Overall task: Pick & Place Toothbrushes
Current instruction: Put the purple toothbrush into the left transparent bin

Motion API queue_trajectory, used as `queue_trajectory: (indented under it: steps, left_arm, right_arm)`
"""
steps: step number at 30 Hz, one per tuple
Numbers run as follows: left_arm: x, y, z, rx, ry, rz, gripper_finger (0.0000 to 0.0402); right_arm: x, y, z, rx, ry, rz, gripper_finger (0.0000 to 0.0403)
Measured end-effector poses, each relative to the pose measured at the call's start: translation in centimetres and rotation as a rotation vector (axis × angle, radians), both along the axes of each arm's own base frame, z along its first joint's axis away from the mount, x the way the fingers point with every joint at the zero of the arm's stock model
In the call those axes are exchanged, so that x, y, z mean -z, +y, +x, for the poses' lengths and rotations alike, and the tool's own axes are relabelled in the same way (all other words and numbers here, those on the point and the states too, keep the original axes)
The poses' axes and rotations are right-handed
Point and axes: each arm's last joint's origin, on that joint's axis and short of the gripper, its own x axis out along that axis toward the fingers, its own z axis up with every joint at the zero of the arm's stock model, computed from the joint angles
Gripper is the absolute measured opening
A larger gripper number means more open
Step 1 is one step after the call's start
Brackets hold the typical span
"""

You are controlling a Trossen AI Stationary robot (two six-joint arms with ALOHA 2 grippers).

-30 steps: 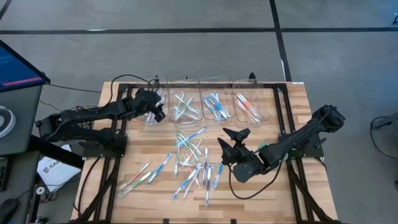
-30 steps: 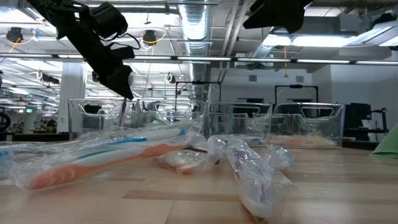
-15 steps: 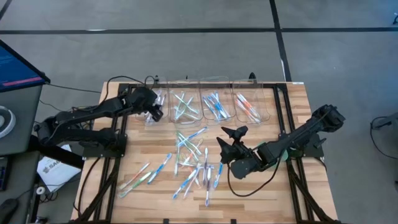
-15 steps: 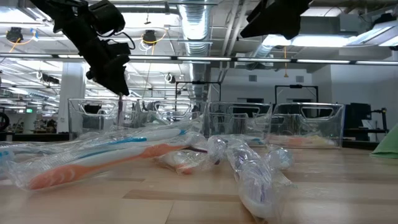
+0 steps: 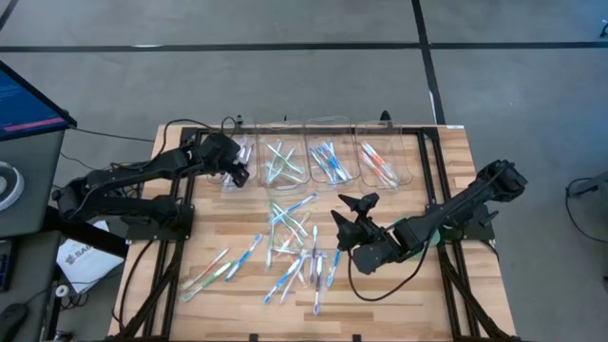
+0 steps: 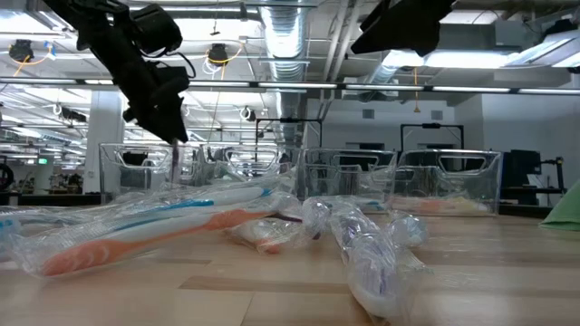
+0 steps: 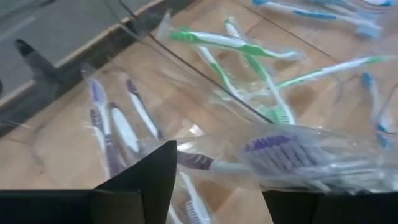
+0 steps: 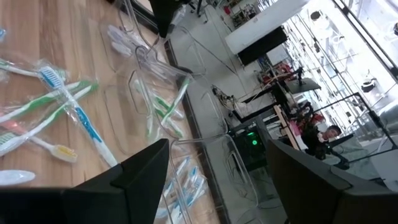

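Many wrapped toothbrushes [image 5: 294, 249] lie loose on the wooden table's middle. My left gripper [image 5: 237, 172] hovers over the leftmost clear bin [image 5: 231, 180] at the far edge, its fingers apart in the left wrist view [image 7: 219, 186]. A purple toothbrush [image 7: 280, 153] in a clear wrapper lies across the gap just past the fingers, above other purple brushes [image 7: 109, 127] in the bin. My right gripper [image 5: 350, 212] is open and empty above the table, right of the pile. My left gripper: I cannot tell whether it touches the purple toothbrush. The handle end [image 7: 189, 162] reaches the edge of one finger [image 7: 149, 180], and the wrapper blurs the place. In the low view a thin stick [image 6: 172, 156] hangs below the gripper into the bin.
Four clear bins stand in a row at the far edge: purple, green [image 5: 282, 161], blue [image 5: 331, 161] and orange [image 5: 380, 163] brushes. More brushes lie at the near left [image 5: 217, 269]. A green thing [image 6: 566, 213] shows at the low view's right edge.
My left gripper has turned a little in place over the leftmost bin, and the thin stick below it has gone along with it. The loose toothbrushes have stayed where they were.
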Motion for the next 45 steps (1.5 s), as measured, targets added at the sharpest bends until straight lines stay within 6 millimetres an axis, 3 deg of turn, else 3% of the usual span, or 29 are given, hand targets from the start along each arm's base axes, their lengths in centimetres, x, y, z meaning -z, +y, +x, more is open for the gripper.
queue_trajectory:
  steps: [21, 30, 45]
  left_arm:
    - [0.4, -0.3, -0.5, -0.013, 0.080, -0.007, 0.0209]
    - [0.7, -1.1, -0.5, 0.123, 0.187, 0.027, 0.0209]
    - [0.8, -1.1, -0.6, 0.118, 0.195, 0.017, 0.0209]
  right_arm:
    - [0.5, -0.2, -0.4, 0.018, 0.008, 0.026, 0.0264]
    - [0.5, -0.3, -0.5, 0.018, 0.018, 0.021, 0.0264]
    - [0.6, -0.3, -0.5, 0.008, 0.025, 0.032, 0.0264]
